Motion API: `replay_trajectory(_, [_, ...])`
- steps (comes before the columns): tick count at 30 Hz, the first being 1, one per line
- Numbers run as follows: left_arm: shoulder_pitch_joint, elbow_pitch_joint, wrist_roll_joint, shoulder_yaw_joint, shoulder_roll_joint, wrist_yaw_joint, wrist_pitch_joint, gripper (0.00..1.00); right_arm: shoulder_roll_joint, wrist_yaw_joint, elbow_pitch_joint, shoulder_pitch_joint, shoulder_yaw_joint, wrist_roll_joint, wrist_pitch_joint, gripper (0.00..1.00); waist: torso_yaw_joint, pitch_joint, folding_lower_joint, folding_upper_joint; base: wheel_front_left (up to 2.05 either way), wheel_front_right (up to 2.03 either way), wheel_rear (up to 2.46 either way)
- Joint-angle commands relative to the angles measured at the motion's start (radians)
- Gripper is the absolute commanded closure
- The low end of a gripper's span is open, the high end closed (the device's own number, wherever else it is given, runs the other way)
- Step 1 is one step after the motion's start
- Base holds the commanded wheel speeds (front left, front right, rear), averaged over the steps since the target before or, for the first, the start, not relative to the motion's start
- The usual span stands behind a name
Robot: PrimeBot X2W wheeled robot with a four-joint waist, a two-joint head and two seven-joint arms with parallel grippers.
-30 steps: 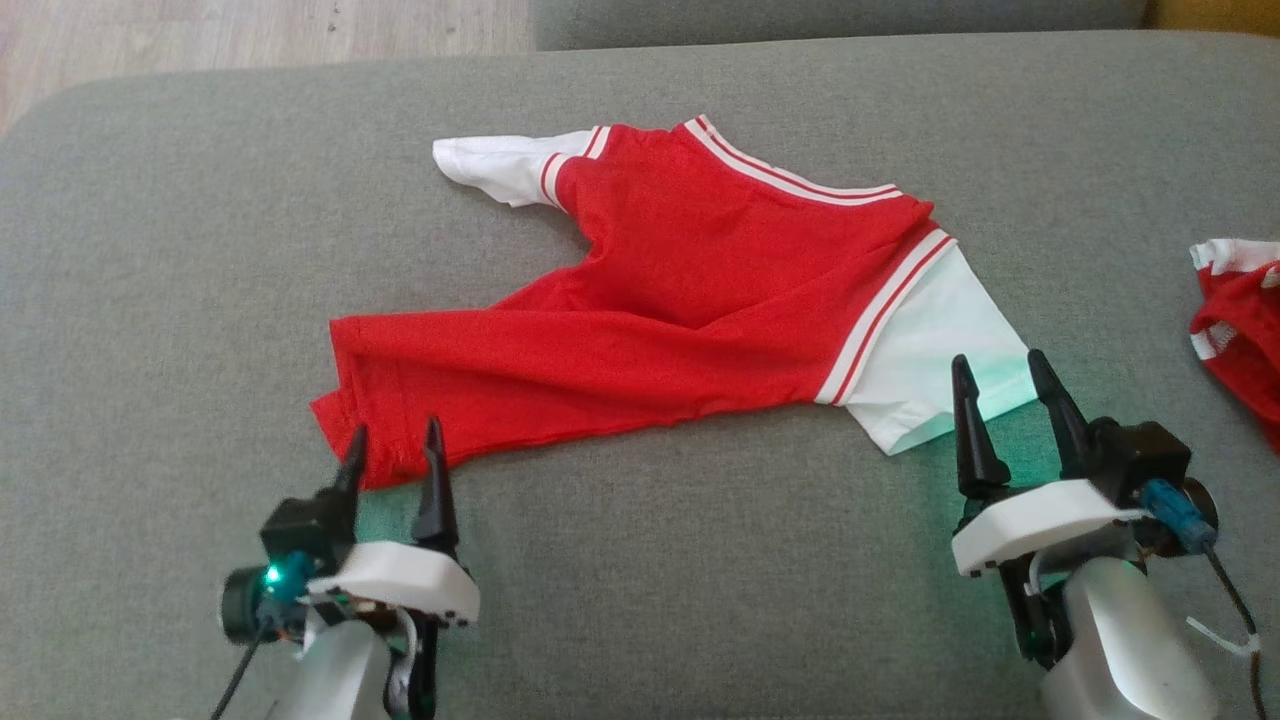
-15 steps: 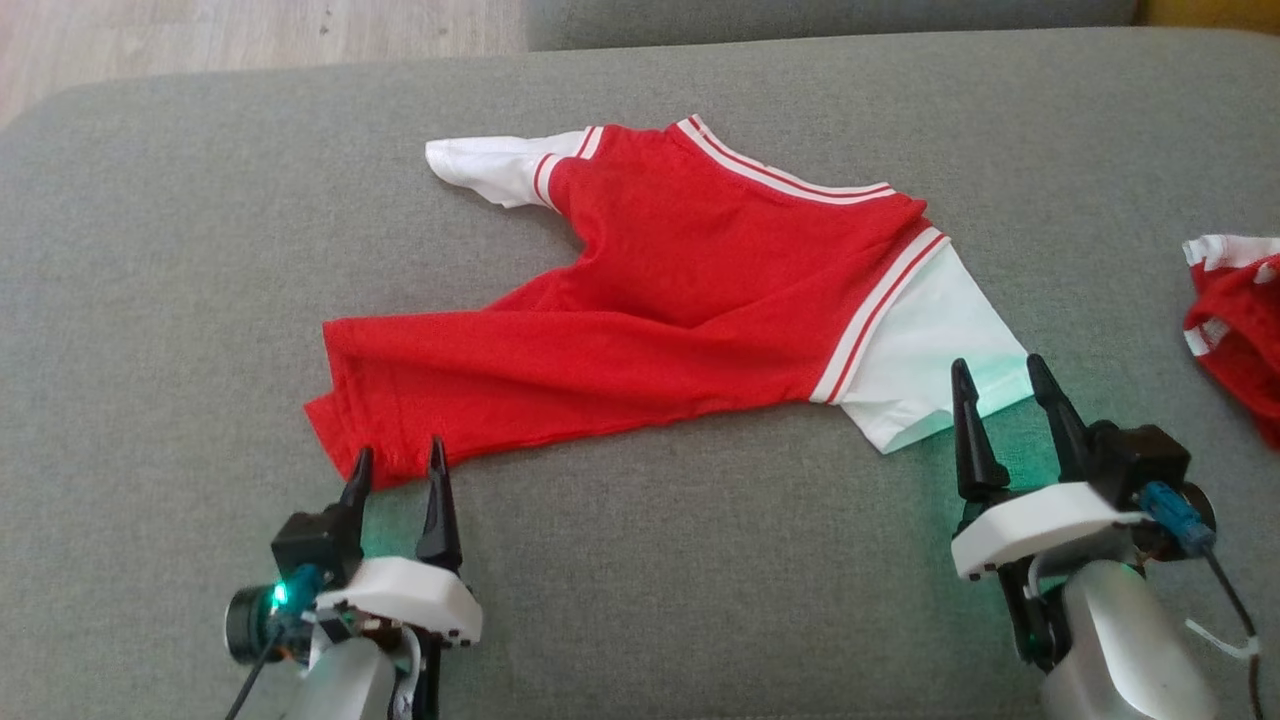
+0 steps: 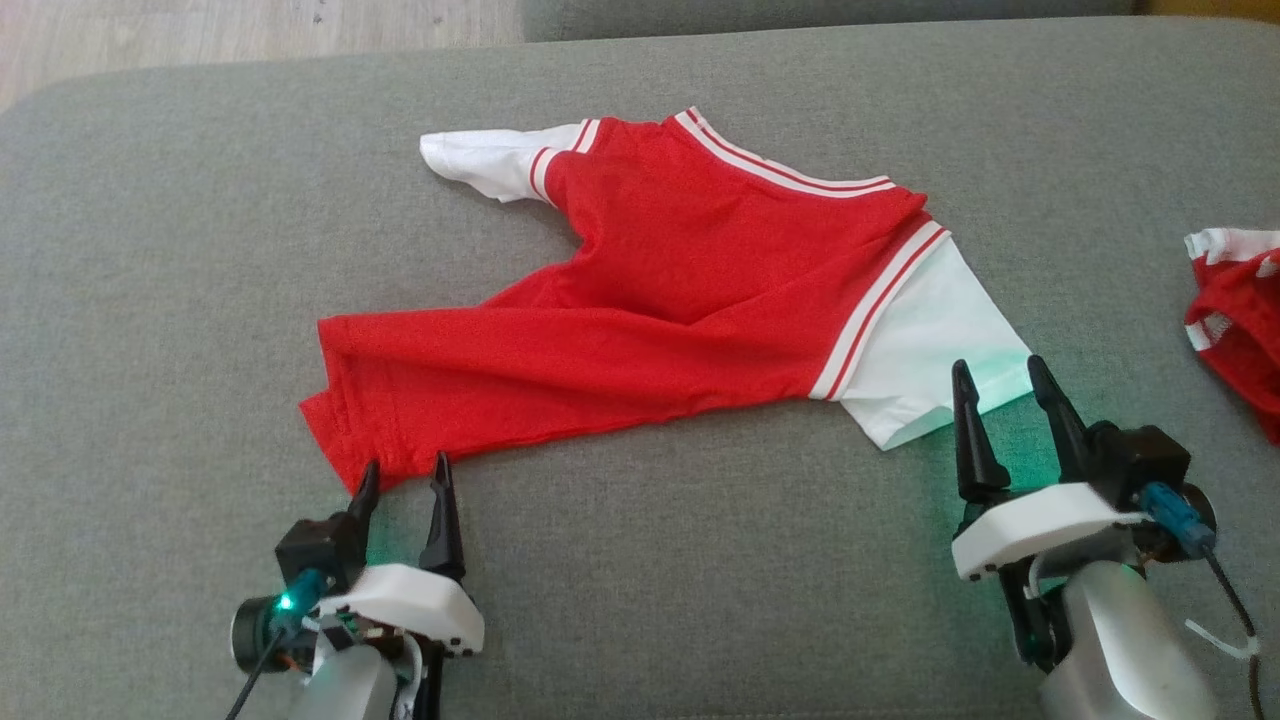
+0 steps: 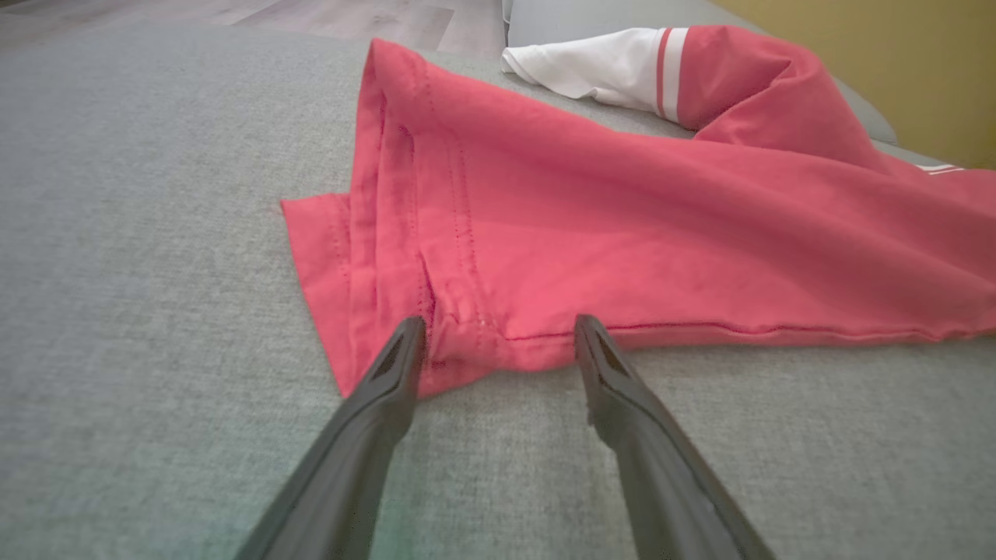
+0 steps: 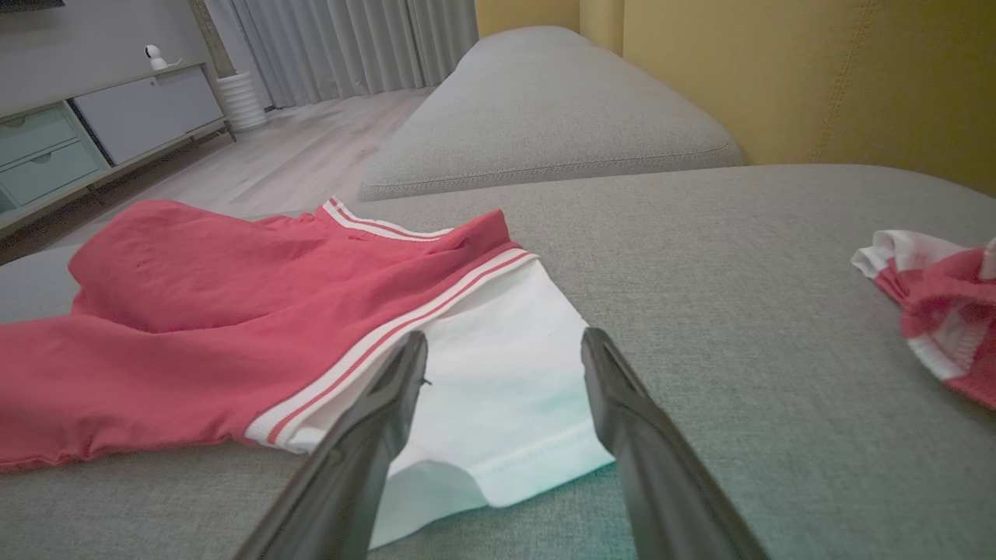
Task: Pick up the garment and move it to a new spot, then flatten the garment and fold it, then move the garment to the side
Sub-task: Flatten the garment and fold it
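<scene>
The left tool [image 3: 404,463] is hovering released, fingers spread at the red hem corner [image 3: 345,440] of the garment [image 3: 690,290] — contact is hard to tell. The right tool [image 3: 998,365] is also standing released, fingers apart over the white sleeve [image 3: 930,350]. The garment is lying rumpled across the grey sofa cushion [image 3: 150,250] — another red-and-white cloth [image 3: 1235,320] is sitting well apart, at the right edge.

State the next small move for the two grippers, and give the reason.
Probably close the left on the hem corner and keep the right still and open. The left gripper stands open at the red hem corner, the right gripper open over the white sleeve, and the garment lies bunched and skewed on the cushion, not yet flat.
</scene>
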Motion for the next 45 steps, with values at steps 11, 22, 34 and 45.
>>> replay_trajectory(11, [-0.026,-0.055,0.018,0.044,0.009,-0.014,-0.010,1.00,-0.003,0.004,-0.010,-0.010,0.017,0.005,-0.011,0.00,0.006,-0.023,0.0000,0.0000,0.00,0.00,0.00])
replay_trajectory(22, [0.130,-0.107,0.022,0.115,0.009,-0.009,-0.010,1.00,-0.003,0.004,0.002,0.058,0.008,0.030,-0.011,0.00,0.027,-0.160,0.0000,0.0000,0.00,0.00,0.00])
replay_trajectory(34, [0.185,-0.136,0.097,0.178,0.026,-0.016,-0.010,0.00,-0.003,0.004,-0.039,0.084,0.019,0.044,-0.011,0.00,0.030,-0.193,0.0000,0.0000,0.00,0.00,0.00])
replay_trajectory(45, [0.261,-0.232,0.227,0.210,0.026,0.014,-0.010,0.00,-0.003,0.004,-0.092,0.118,0.057,0.027,-0.011,0.00,0.018,-0.222,0.0000,0.0000,0.00,0.00,0.00])
